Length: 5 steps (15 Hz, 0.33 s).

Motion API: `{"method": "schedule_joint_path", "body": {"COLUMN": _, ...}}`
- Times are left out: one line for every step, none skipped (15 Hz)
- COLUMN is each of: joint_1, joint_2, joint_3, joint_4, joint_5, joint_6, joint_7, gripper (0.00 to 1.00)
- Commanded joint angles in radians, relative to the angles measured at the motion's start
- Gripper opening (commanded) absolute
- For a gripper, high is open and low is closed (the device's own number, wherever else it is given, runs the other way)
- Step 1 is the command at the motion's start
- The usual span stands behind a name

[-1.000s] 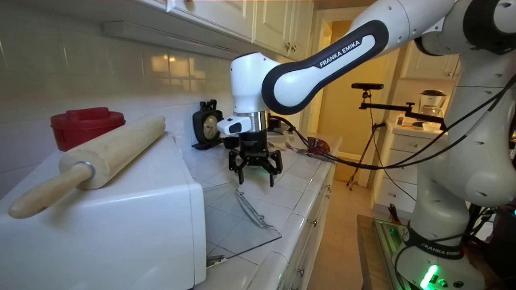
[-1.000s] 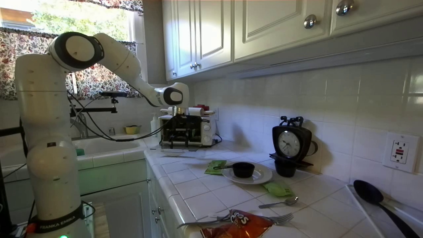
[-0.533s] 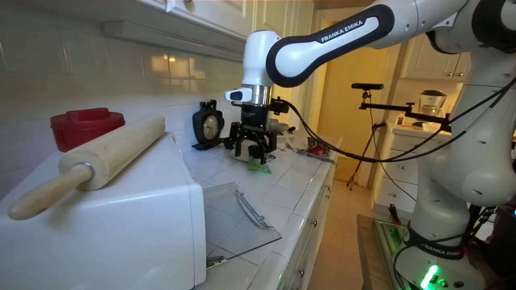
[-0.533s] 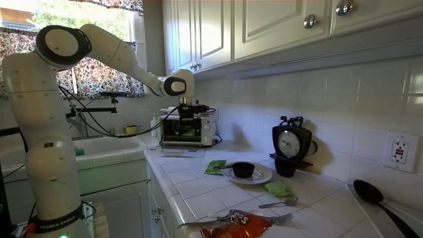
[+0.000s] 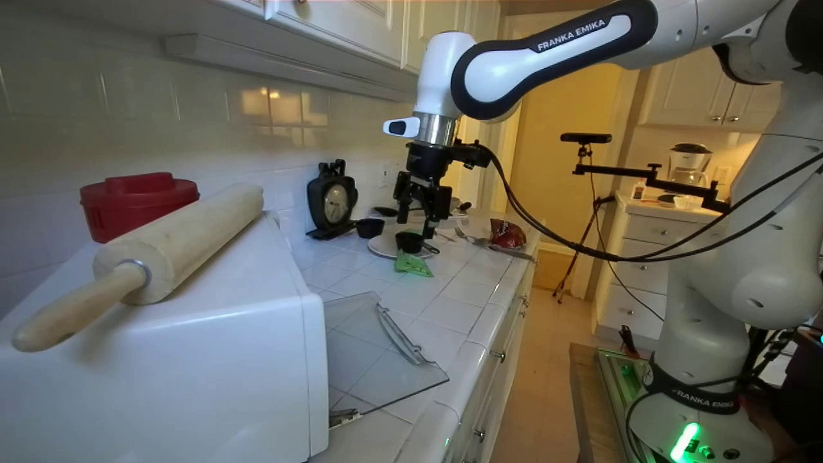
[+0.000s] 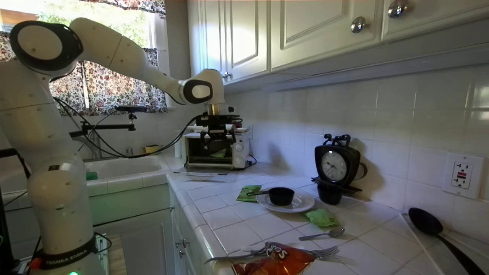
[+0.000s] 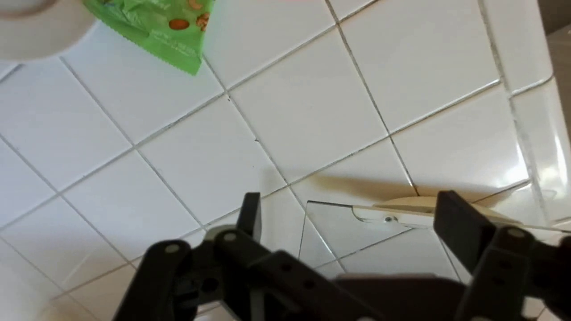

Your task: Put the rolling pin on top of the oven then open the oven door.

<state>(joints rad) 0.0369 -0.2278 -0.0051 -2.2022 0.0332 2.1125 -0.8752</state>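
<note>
Above the tiled counter [image 7: 303, 107] the tool [image 7: 353, 217] gapes, the rolling pin [image 5: 170, 251] showing only in both exterior views.

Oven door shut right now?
No, in an exterior view the glass oven door is folded down over the tiled counter, in front of the oven.

Black pan [image 6: 281, 197] on white plate [image 6: 305, 200] near clock [image 6: 334, 165]

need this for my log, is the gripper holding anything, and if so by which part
Nothing is held. The gripper is open above the countertop, and the rolling pin rests on top of the oven.
</note>
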Motion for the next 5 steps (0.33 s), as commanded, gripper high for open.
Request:
{"method": "schedule_joint_path", "body": {"joint_1": 0.015, "joint_2": -0.021, "joint_3": -0.012, "joint_4": -0.02, "joint_5": -0.007, "joint_6": 0.021, "joint_7": 0.046, "gripper": 1.0}}
{"method": "schedule_joint_path", "body": {"joint_1": 0.018, "joint_2": -0.042, "joint_3": -0.012, "joint_4": -0.042, "joint_5": -0.01, "joint_6": 0.044, "joint_7": 0.076, "gripper": 1.0}}
{"method": "schedule_joint_path", "body": {"joint_1": 0.02, "joint_2": -0.058, "joint_3": -0.011, "joint_4": -0.06, "joint_5": -0.011, "joint_6": 0.054, "joint_7": 0.093, "gripper": 1.0}}
{"method": "schedule_joint_path", "body": {"joint_1": 0.021, "joint_2": -0.069, "joint_3": -0.011, "joint_4": -0.071, "joint_5": -0.012, "joint_6": 0.059, "joint_7": 0.102, "gripper": 1.0}}
{"method": "schedule_joint_path", "body": {"joint_1": 0.022, "joint_2": -0.074, "joint_3": -0.012, "joint_4": -0.077, "joint_5": -0.012, "joint_6": 0.062, "joint_7": 0.105, "gripper": 1.0}}
